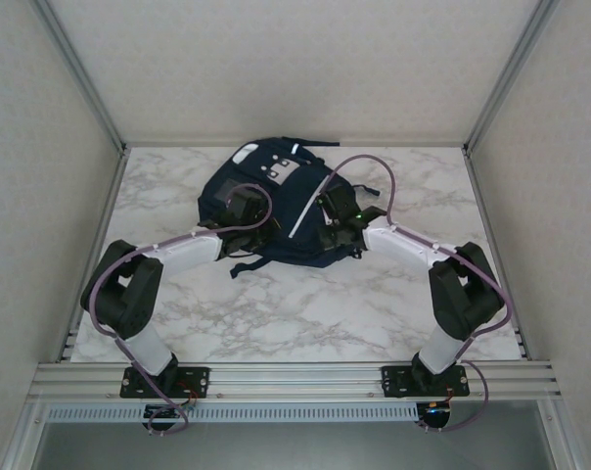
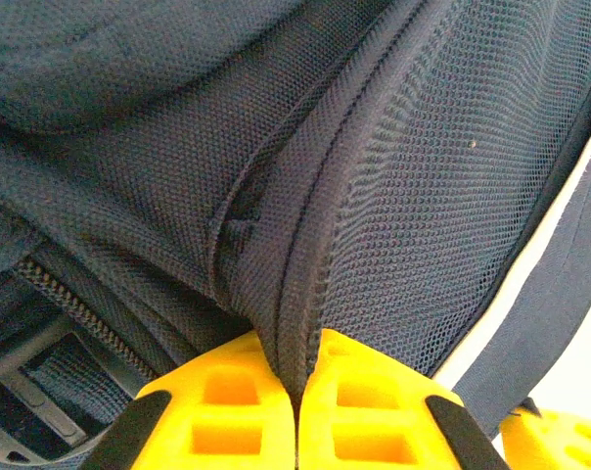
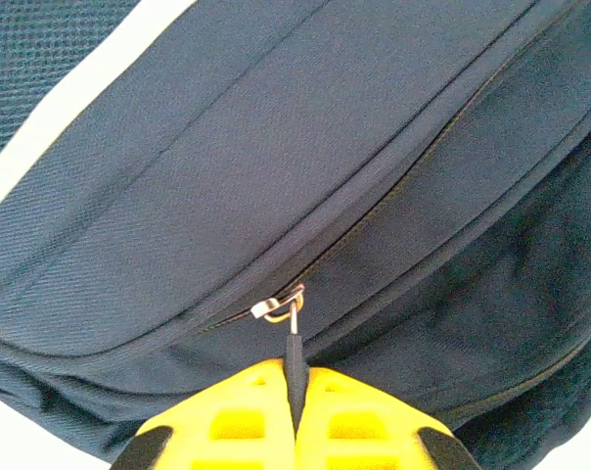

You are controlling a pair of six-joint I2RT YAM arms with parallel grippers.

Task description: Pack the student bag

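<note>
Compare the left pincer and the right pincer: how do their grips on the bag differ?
The left pincer is shut on a fold of mesh cloth of the bag; the right pincer is shut on the thin zipper pull. The left pincer grips at the bag's left side, the right pincer at its right side. Both are yellow, closed with almost no gap, and hold the same bag.

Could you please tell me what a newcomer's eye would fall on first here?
A navy backpack lies on the far half of the marble table, both arms reaching onto it. The left gripper is shut on a mesh fold at its left; the right gripper is shut on the zipper pull at its right.
</note>
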